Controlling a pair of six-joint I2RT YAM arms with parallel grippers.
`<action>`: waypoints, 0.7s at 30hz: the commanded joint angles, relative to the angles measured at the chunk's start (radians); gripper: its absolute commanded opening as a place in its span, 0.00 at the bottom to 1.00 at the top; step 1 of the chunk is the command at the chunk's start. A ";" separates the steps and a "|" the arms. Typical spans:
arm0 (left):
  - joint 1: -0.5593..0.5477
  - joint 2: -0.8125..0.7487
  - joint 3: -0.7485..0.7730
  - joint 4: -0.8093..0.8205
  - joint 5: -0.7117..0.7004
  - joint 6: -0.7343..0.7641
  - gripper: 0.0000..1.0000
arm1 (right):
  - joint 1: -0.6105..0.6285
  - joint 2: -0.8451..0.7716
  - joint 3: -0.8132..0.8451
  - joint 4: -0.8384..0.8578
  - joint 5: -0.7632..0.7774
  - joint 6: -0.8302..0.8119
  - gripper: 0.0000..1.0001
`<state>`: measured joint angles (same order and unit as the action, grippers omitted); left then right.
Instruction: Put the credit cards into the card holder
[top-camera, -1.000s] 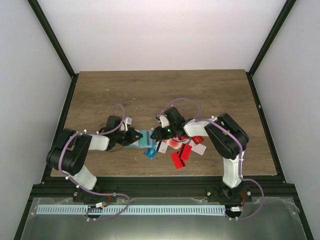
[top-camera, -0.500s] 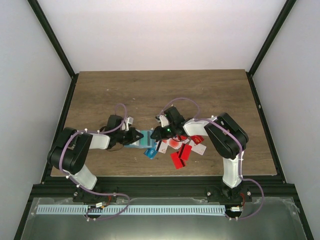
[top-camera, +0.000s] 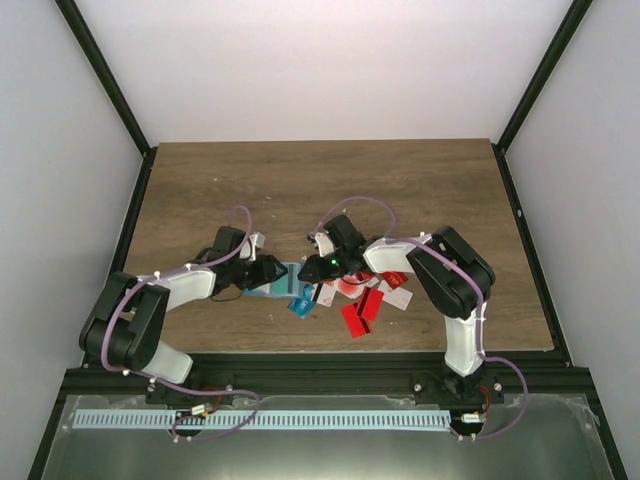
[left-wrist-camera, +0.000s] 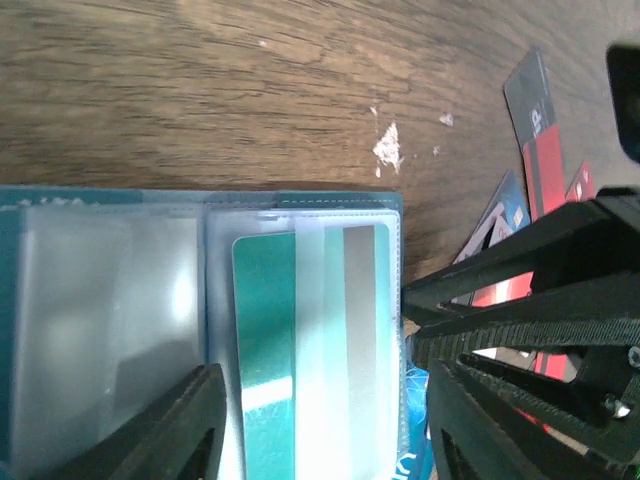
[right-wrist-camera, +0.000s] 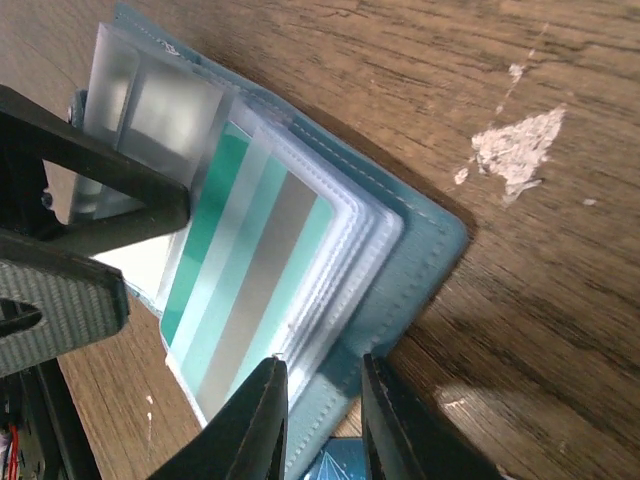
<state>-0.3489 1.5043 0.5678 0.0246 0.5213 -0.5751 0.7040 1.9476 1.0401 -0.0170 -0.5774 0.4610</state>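
Between your left gripper (top-camera: 268, 272) and right gripper (top-camera: 312, 268), the card holder (top-camera: 283, 281) lay open, long axis left-right, on the wood table (top-camera: 300, 180) within white walls (top-camera: 300, 60). Left jaws were spread over a sleeved teal-green card (left-wrist-camera: 265, 340); right grip couldn't be told.

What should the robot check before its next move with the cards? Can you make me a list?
1. Card holder lying open: ok.
2. Green striped card tucked fully in: ok, it looks all the way inside.
3. Left gripper open and spread over the holder: ok.
4. Right gripper free of any card: cannot tell; it straddles the holder's edge.
5. Empty sleeve ready for another card: ok, it looks empty.
6. All cards put away: not ok; loose cards lie beside the holder.
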 joint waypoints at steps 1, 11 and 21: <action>-0.001 -0.051 0.036 -0.167 -0.081 0.036 0.62 | 0.011 -0.011 0.014 -0.053 0.016 -0.011 0.23; -0.001 -0.156 0.051 -0.267 -0.125 0.063 0.43 | 0.011 -0.075 0.012 -0.062 0.011 -0.002 0.24; -0.003 -0.135 0.052 -0.268 -0.142 0.086 0.12 | 0.011 -0.098 -0.002 -0.010 -0.064 0.049 0.24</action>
<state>-0.3489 1.3556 0.6025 -0.2314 0.3985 -0.5133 0.7048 1.8721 1.0386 -0.0509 -0.6067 0.4885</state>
